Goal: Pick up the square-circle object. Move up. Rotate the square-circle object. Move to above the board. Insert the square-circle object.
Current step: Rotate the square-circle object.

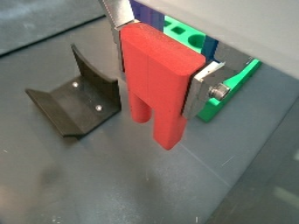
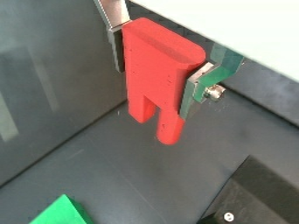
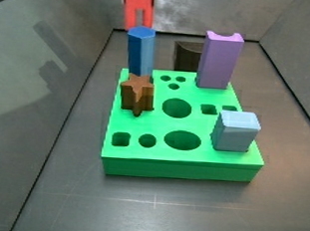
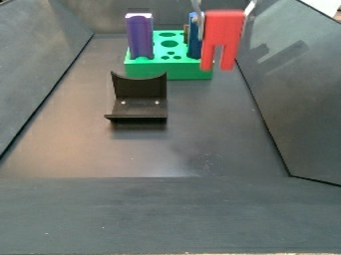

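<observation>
The gripper (image 1: pixel 156 70) hangs in the air above the dark floor, its two silver fingers (image 1: pixel 208 80) pinching the square-circle object (image 1: pixel 156 83) by its narrow edges, so the jaws stand as wide as the red block is broad. The block hangs upright with its two short stubs pointing down, clear of the floor, as both wrist views show (image 2: pixel 158 79). In a wrist view the fixture (image 1: pixel 73 94) stands on the floor just beside and below the held block, with the board (image 1: pixel 222 87) and a dark blue piece (image 1: pixel 149 16) partly hidden behind the fingers. In a side view the red block (image 4: pixel 224 38) hangs off the board's (image 4: pixel 170 62) near corner, the fixture (image 4: pixel 136 98) well in front of it. Another side view shows only the block's lower part (image 3: pixel 138 5) behind the board (image 3: pixel 182 154), whose top carries a blue column (image 3: pixel 140 50), a purple block (image 3: pixel 221 60), a brown star-shaped block (image 3: pixel 138 92) and a light-blue cube (image 3: pixel 237 129).
</observation>
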### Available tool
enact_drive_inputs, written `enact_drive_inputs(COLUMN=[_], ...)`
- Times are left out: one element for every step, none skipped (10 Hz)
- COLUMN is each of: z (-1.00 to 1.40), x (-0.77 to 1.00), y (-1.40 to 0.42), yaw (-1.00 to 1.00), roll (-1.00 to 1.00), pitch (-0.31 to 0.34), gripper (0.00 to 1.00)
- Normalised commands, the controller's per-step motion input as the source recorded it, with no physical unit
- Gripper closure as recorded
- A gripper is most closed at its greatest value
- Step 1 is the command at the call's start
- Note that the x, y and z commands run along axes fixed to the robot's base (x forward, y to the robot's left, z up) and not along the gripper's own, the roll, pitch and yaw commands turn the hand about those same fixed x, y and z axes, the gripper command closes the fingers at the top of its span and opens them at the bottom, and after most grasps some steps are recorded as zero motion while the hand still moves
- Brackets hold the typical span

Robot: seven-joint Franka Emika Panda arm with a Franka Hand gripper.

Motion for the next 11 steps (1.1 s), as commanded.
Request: enact_drive_inputs(z=[-1.0,-1.0,-1.0,-1.0,-0.83,-0.73,-0.52,-0.37,-0.18,0.0,1.0], x=[0.02,0.02,0.02,0.02,0.02,0.02,0.02,0.02,0.03,0.0,0.0], y=[0.02,0.02,0.03,0.03,0.04,0.04,0.03,0.03,0.03,0.0,0.0], yaw=[-0.05,-0.05,-0.05,-0.05,-0.05,-0.05,-0.05,-0.05,-0.05,-0.05,-0.05], roll=[-0.11,-0.1,-0.09,-0.08,-0.07,-0.06,-0.05,-0.04,-0.03,0.17,0.17], pitch=[-0.058,-0.053,-0.05,-0.049,-0.05,-0.051,-0.045,-0.041,-0.033,-0.009,-0.005], gripper=[1.0,1.0,1.0,1.0,1.0,1.0,1.0,1.0,1.0,0.0,0.0])
